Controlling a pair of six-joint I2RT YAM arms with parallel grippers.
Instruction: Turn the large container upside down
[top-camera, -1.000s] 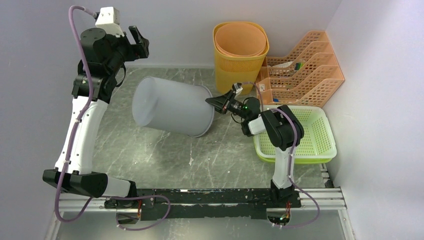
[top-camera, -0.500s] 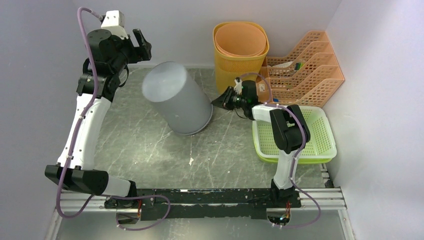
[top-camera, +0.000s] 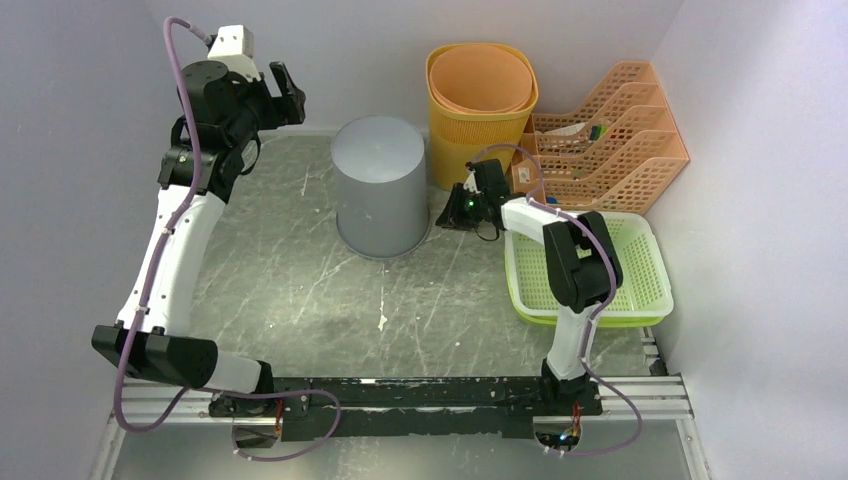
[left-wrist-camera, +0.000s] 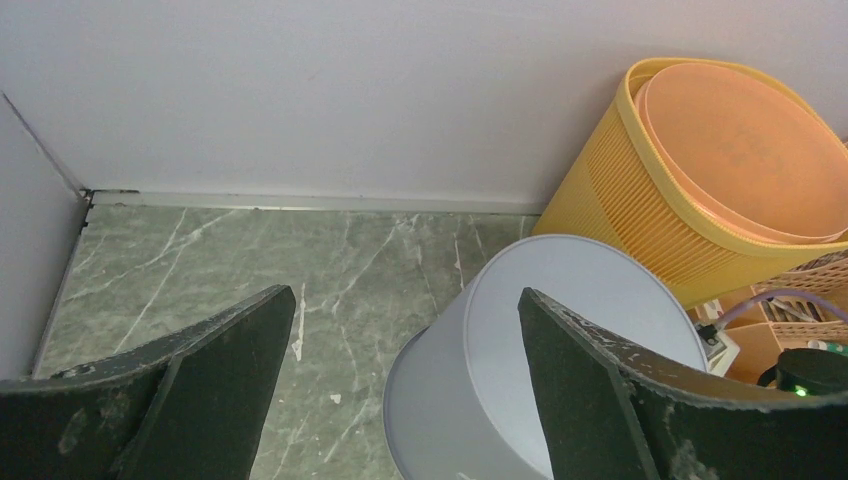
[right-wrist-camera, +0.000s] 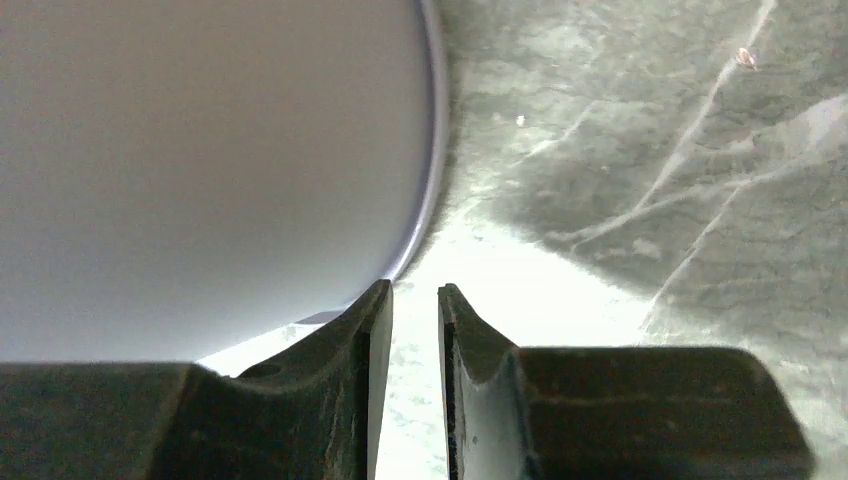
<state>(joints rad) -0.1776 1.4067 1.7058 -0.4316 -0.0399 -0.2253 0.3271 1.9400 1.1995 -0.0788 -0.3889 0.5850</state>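
The large grey container (top-camera: 380, 190) stands upside down on the marble table (top-camera: 300, 290), base up and rim on the surface, next to the yellow basket. My left gripper (top-camera: 288, 95) is open and empty, high near the back wall, up and to the left of the container. In the left wrist view (left-wrist-camera: 405, 292) the container's base (left-wrist-camera: 590, 270) shows between its fingers, well below them. My right gripper (top-camera: 446, 217) sits low at the container's right rim. In the right wrist view (right-wrist-camera: 415, 290) its jaws stand a narrow gap apart with nothing between them, just beside the container wall (right-wrist-camera: 200, 150).
A yellow mesh basket holding an orange bin (top-camera: 480, 95) stands at the back, touching or nearly touching the container. An orange file rack (top-camera: 600, 140) is at the back right. A green mesh basket (top-camera: 640, 290) lies under the right arm's elbow. Walls close in left, back and right.
The container swung from lying tilted on its side to standing base up on its rim. The right gripper let go of the rim and dropped low. The left arm barely moved.
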